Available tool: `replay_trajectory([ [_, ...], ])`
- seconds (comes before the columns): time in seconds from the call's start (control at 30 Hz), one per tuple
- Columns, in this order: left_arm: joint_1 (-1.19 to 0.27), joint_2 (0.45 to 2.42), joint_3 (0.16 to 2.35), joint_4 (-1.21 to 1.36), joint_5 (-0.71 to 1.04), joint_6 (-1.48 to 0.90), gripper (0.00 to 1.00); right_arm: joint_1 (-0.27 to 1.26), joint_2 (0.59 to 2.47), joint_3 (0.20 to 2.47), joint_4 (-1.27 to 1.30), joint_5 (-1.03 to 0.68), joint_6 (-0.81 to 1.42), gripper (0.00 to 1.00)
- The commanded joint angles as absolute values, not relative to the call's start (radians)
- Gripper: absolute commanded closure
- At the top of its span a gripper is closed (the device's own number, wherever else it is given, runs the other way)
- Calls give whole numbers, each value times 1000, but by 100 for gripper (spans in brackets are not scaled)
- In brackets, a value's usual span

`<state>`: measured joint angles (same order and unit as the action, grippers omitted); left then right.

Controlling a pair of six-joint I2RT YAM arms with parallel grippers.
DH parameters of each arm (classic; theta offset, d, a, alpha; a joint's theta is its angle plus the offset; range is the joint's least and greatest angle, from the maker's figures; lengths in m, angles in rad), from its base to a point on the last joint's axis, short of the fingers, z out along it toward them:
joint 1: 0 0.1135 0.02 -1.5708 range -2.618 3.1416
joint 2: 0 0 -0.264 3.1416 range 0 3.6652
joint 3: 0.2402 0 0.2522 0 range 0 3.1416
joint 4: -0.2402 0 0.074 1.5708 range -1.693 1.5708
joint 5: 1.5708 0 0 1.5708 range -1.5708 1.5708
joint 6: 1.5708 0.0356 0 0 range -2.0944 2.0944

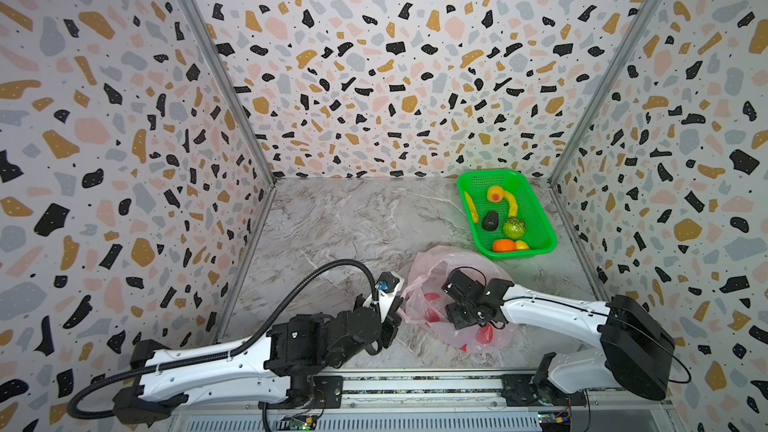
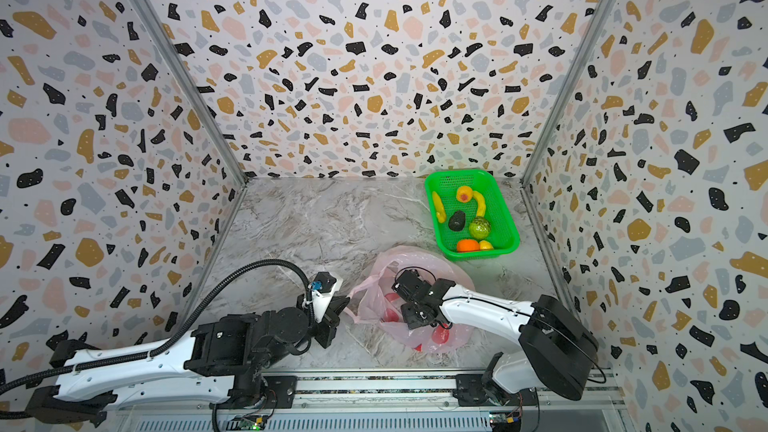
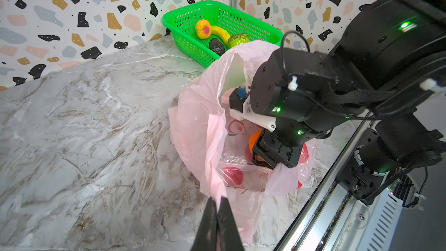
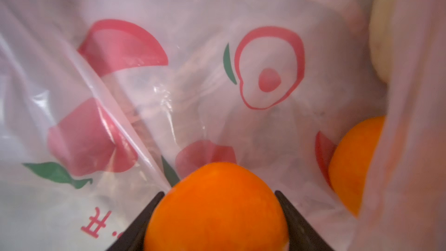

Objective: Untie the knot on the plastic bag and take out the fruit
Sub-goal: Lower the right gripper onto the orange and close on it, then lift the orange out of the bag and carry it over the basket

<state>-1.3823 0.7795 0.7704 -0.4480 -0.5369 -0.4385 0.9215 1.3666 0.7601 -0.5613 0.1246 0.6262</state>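
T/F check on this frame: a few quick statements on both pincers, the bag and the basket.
1. The left pincer is shut on a strip of the plastic bag. True.
2. The right pincer hangs over bare table. False: it is inside the bag, jaws either side of a tangerine.
3. A second tangerine lies in the bag. True.
4. The green basket is empty. False: it holds fruit, among them an avocado and a peach.
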Motion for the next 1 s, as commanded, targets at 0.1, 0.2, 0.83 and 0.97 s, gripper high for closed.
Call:
replay_trajectory([
  [0.1, -1387, 751, 757, -509, -597, -499, 100, 931, 1257, 839, -603, 73, 580, 34],
  [0.2, -1387, 743, 752, -529, -623, -521, 100, 935, 1202, 845, -615, 32, 564, 34],
  [0.83, -1387, 754, 817, -620, -767, -584, 100, 945, 1051, 1033, -759, -324, 420, 32],
  [0.97, -1387, 742, 841, -661, -805, -599, 100, 943, 1051, 1080, -780, -284, 398, 32],
])
